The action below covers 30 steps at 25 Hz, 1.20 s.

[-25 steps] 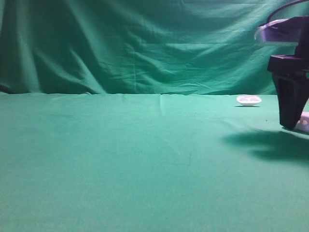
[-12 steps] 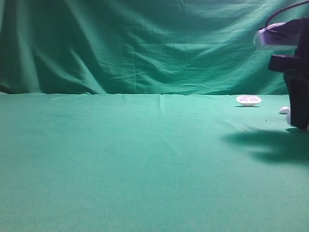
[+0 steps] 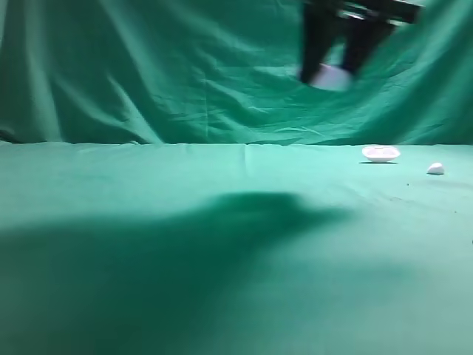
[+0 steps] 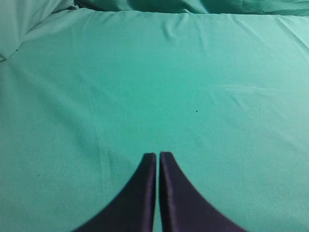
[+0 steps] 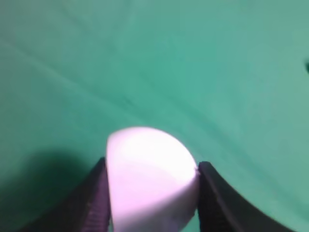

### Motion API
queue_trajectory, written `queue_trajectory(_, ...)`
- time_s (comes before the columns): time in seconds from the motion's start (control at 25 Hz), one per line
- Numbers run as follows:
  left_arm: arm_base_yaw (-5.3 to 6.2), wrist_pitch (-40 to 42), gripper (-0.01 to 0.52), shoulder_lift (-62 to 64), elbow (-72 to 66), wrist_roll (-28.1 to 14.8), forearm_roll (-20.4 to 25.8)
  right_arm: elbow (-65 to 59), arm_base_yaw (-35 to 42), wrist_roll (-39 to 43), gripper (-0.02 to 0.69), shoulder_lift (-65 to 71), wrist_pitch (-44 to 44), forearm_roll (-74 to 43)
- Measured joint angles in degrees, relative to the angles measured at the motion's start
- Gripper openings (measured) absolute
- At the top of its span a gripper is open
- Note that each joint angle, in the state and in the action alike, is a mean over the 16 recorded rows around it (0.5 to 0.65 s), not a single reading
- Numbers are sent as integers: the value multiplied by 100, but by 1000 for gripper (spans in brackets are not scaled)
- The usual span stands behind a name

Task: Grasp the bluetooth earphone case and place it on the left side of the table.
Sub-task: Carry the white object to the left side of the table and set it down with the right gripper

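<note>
The right claw (image 3: 332, 74) grips the smooth white rounded plastic earphone case (image 5: 150, 180), raised at upper right. The grasp looks done. Placing it at the left of the green-cloth worktop (image 3: 148, 244) remains.

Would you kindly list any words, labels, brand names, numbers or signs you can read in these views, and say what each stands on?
None: no readable text in any view.
The bluetooth earphone case, held in the right gripper, shows plain white.
The shallow white dish is too small and blurred to show any marking.
The green table cloth is unmarked.
</note>
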<state>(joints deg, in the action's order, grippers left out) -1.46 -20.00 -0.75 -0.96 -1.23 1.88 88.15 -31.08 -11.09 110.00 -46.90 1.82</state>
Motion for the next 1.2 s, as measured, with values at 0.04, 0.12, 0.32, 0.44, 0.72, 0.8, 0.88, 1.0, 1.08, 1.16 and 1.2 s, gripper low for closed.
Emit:
queue_trajectory(0.04, 0, 0, 0, 0, 0, 0, 0, 225, -180, -1, 332, 157, 58, 12)
queue_trajectory(0.12, 0, 0, 0, 0, 0, 0, 0, 675, -522, -2, 332, 510, 164, 29)
queue_trajectory(0.32, 0, 0, 0, 0, 0, 0, 0, 1764, -1198, -6, 332, 1517, 291, 60)
queue_trajectory(0.44, 0, 0, 0, 0, 0, 0, 0, 2291, -1449, -8, 336, 2053, 300, 91)
queue_trajectory(0.72, 0, 0, 0, 0, 0, 0, 0, 2940, -1705, -11, 416, 2747, 301, 176)
queue_trajectory(0.8, 0, 0, 0, 0, 0, 0, 0, 2995, -1729, -11, 441, 2801, 290, 199)
queue_trajectory(0.88, 0, 0, 0, 0, 0, 0, 0, 3016, -1739, -10, 461, 2795, 256, 223)
queue_trajectory(1.0, 0, 0, 0, 0, 0, 0, 0, 3023, -1742, 2, 467, 2683, 123, 250)
queue_trajectory(1.08, 0, 0, 0, 0, 0, 0, 0, 3026, -1742, 17, 446, 2547, -33, 253)
queue_trajectory(1.16, 0, 0, 0, 0, 0, 0, 0, 3030, -1741, 36, 397, 2370, -240, 245)
queue_trajectory(1.2, 0, 0, 0, 0, 0, 0, 0, 3031, -1740, 51, 367, 2268, -360, 237)
